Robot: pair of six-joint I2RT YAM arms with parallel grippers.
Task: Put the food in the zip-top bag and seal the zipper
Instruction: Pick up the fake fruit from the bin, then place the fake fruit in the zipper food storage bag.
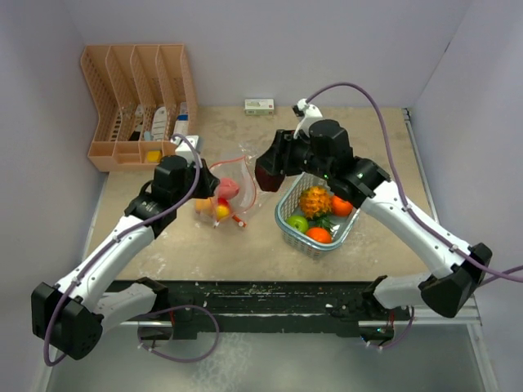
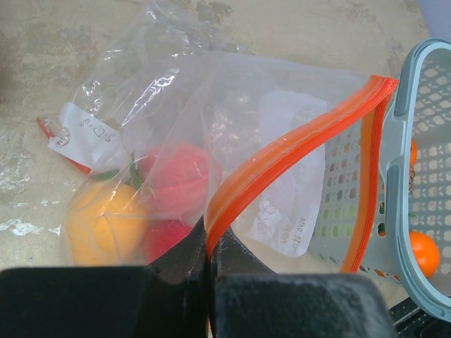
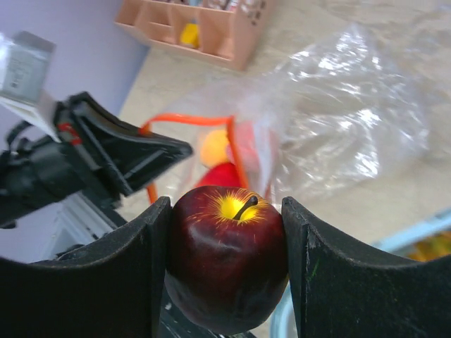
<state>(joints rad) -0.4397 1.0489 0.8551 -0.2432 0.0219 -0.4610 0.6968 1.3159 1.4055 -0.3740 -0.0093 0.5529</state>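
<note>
The clear zip-top bag point(image 1: 239, 181) lies left of the teal basket point(image 1: 282, 216), its mouth held open. My left gripper point(image 2: 208, 246) is shut on the red-orange zipper point(image 2: 282, 158) at the mouth's near edge. Inside the bag lie a yellow-orange peach point(image 2: 106, 225) and pink-red pieces point(image 2: 180, 172). My right gripper point(image 3: 225, 232) is shut on a dark red apple point(image 3: 225, 260) and holds it to the right of the bag's mouth point(image 3: 236, 151). From above, the right gripper point(image 1: 268, 175) hangs between bag and basket. The basket holds a pineapple point(image 1: 315, 200), a green fruit point(image 1: 298, 222) and orange pieces point(image 1: 319, 235).
A peach-coloured desk organiser point(image 1: 139, 98) stands at the back left. A small box point(image 1: 259, 105) lies at the back wall. The basket's wall point(image 2: 423, 141) is close on the right of the bag's mouth.
</note>
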